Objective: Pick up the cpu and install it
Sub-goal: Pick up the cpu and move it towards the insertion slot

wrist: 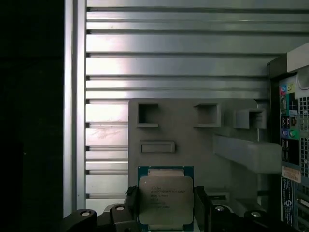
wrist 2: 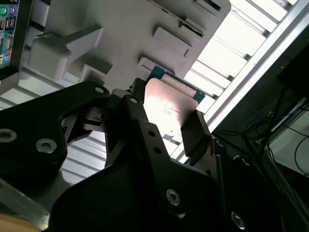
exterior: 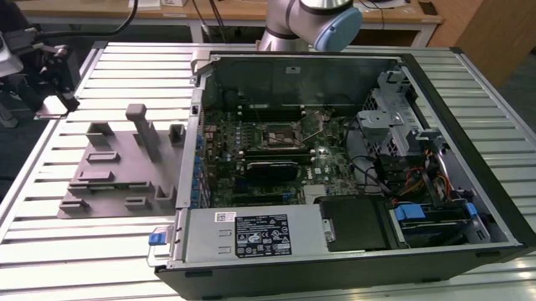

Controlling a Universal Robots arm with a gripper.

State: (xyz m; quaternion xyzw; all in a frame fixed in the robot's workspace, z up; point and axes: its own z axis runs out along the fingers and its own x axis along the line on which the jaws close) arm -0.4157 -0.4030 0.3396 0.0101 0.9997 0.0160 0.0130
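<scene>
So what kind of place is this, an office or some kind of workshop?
Probably a robotics lab bench for computer assembly: a robot arm rises at the far side of a slatted metal table, an open computer case lies on it, and the gripper holds the cpu.

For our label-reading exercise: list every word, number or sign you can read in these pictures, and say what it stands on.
Printed lines on the cpu lid: too blurred to read.
White label inside the computer case: too small to read.
Sticker on that case's rear: unreadable.
No text can be quoted.
</scene>
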